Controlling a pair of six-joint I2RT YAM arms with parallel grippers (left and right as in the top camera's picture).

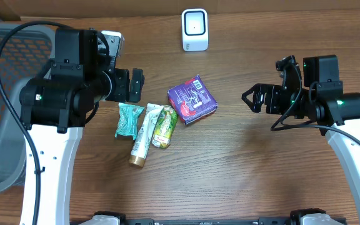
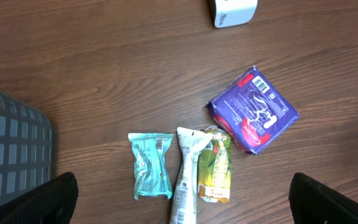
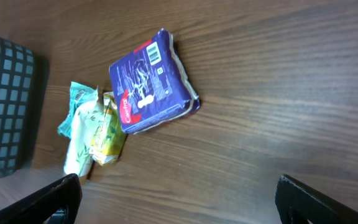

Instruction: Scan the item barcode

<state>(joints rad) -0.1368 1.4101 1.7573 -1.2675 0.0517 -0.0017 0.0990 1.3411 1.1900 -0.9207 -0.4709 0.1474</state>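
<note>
Four items lie mid-table: a purple packet [image 1: 192,99] with its barcode face up [image 2: 253,112], a teal packet [image 1: 129,120], a white tube [image 1: 142,136] and a yellow-green pouch [image 1: 165,126]. A white scanner [image 1: 195,29] stands at the back centre. My left gripper [image 1: 135,84] hovers open just behind the teal packet, nothing between its fingers; its wrist view looks down on the tube [image 2: 187,174] and pouch [image 2: 215,168]. Well right of the purple packet [image 3: 151,81], my right gripper [image 1: 250,100] hangs open and empty over bare wood.
A grey mesh basket [image 1: 5,106] fills the left edge of the table, close to the left arm. The wooden tabletop [image 1: 242,169] stretches bare between the items and the right arm.
</note>
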